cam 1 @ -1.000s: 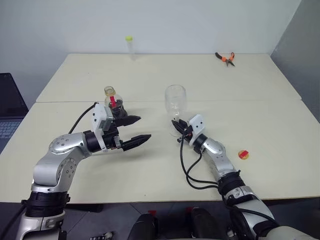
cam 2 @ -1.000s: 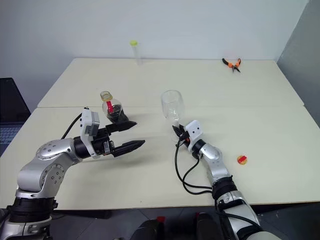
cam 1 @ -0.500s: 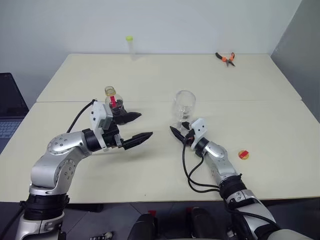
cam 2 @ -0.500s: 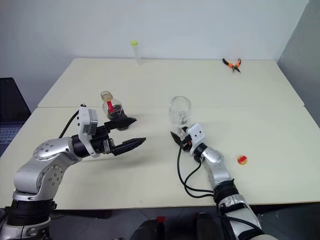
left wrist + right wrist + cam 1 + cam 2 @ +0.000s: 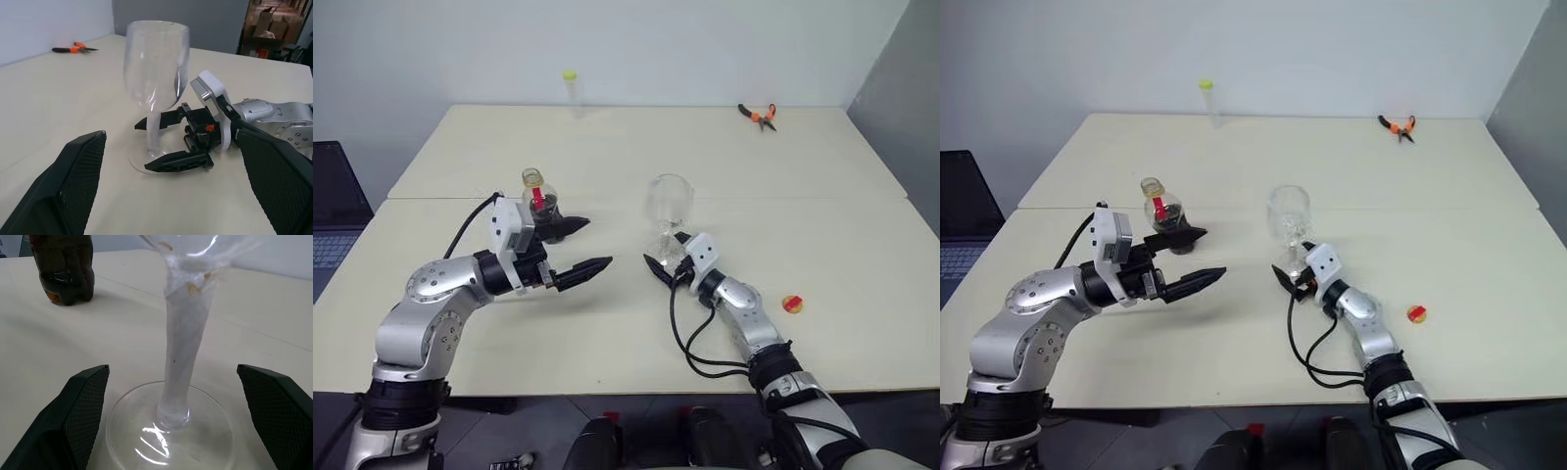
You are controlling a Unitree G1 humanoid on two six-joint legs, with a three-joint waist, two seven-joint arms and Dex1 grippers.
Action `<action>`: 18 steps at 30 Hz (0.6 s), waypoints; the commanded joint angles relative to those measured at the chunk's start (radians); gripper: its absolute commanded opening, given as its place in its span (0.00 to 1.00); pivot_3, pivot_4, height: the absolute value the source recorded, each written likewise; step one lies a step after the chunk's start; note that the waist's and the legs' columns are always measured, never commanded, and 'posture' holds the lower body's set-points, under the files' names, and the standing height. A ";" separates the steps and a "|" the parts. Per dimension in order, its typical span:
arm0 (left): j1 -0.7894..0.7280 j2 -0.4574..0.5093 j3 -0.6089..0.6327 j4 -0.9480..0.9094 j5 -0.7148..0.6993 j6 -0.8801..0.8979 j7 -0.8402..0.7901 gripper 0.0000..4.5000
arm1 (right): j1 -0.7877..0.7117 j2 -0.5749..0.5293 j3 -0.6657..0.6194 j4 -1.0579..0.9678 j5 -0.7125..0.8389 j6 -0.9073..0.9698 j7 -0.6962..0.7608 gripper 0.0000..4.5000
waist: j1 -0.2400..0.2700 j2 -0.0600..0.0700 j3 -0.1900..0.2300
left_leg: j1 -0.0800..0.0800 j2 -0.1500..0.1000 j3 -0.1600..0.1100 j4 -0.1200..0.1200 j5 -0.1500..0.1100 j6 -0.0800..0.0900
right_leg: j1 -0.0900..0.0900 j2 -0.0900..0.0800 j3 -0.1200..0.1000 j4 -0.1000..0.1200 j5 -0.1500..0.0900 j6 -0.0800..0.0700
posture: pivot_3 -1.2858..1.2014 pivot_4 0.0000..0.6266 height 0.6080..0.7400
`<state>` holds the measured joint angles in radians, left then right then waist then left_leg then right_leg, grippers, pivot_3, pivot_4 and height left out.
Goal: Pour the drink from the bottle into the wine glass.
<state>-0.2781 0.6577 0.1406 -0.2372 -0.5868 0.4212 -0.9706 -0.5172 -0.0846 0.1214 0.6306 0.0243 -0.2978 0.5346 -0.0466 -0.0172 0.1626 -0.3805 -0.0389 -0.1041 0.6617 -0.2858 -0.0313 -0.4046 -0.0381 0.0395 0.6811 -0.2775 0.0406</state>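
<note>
Cream table (image 5: 822,211), pale wall behind. Wine glass (image 5: 668,208) stands upright mid-table, empty — right gripper (image 5: 662,264) at its stem, fingers spread to either side, gripping nothing. Bottle (image 5: 539,207) with dark drink (image 5: 66,279) stands uncapped, well left of it; left gripper (image 5: 579,247) just beside it, fingers spread. Pouring not yet begun — next likely calls for closing on the bottle.

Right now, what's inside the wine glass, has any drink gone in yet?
The wine glass looks empty: its bowl is clear, no dark liquid. The drink is in the bottle. The stem looks cloudy with small brownish specks.
</note>
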 commanded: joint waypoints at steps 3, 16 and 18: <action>-0.013 -0.008 0.005 -0.020 0.015 -0.041 0.013 1.00 | 0.068 -0.029 -0.001 -0.135 0.044 0.098 0.060 0.99 | 0.006 0.000 0.000 | 0.000 0.000 0.000 0.000 0.000 0.000 | 0.000 0.000 0.000 -0.001 0.000 0.000 | 0.52 0.24 1.00; -0.003 -0.058 0.016 -0.022 0.046 -0.079 0.098 1.00 | 0.218 -0.150 -0.029 -0.552 0.102 0.374 0.074 0.99 | 0.012 0.000 0.000 | 0.000 0.001 0.000 0.000 0.000 0.001 | -0.001 0.000 0.000 0.000 0.000 0.000 | 0.52 0.24 1.00; 0.004 -0.074 0.015 -0.017 0.064 -0.093 0.124 1.00 | 0.257 -0.190 -0.032 -0.649 0.119 0.447 0.093 0.99 | 0.015 0.000 0.000 | -0.001 0.001 0.000 0.000 0.000 0.001 | 0.000 0.000 0.000 0.000 0.000 0.000 | 0.52 0.24 1.00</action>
<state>-0.2754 0.5867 0.1382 -0.2368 -0.5338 0.3573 -0.8692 -0.2772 -0.2518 0.1057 0.0804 0.1140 0.1061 0.6117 -0.0315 -0.0171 0.1628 -0.3814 -0.0381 -0.1045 0.6616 -0.2862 -0.0308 -0.4049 -0.0386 0.0395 0.6804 -0.2775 0.0406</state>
